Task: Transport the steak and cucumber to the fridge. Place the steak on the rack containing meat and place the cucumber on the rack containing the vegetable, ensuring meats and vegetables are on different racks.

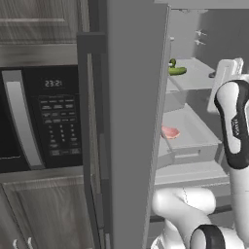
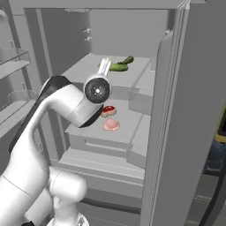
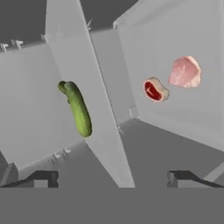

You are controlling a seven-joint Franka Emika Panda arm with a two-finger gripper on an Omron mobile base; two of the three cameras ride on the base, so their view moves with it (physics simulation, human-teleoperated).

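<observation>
Green cucumber (image 3: 78, 109) lies beyond the empty tool (image 3: 111, 178).

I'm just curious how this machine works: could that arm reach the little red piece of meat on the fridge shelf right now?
Probably yes. The fridge stands open, the open gripper holds nothing and faces the racks, and the steak lies exposed on the lower rack beside a paler meat piece, nothing between.

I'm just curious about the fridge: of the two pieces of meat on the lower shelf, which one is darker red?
The small dark-red steak with a pale rim, lying beside the larger pale-pink meat slab, which is lighter, pink and has a pale rim along one side.
</observation>
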